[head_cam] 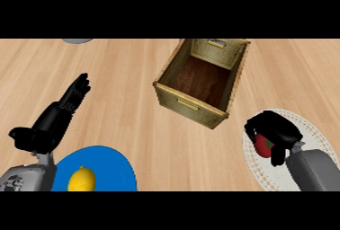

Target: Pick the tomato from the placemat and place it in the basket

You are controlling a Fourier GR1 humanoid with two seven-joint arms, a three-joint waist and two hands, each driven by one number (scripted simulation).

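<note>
A pale wooden worktop (133,117) seen from above; at lower right, the right hand (274,130) curls its fingers round a red tomato (263,144) above a white round placemat (312,134); a tan basket (192,105) stands open at centre, just beside; at left, the left hand (63,110) rests with fingers straight, near a blue plate (109,164) holding a lemon (82,179).

Right robot hand (274,130) around tomato (263,144) on placemat (312,130)

Kitchen: wooden counter (133,90) (lemon (82,179) on blue plate (116,164)).
</note>
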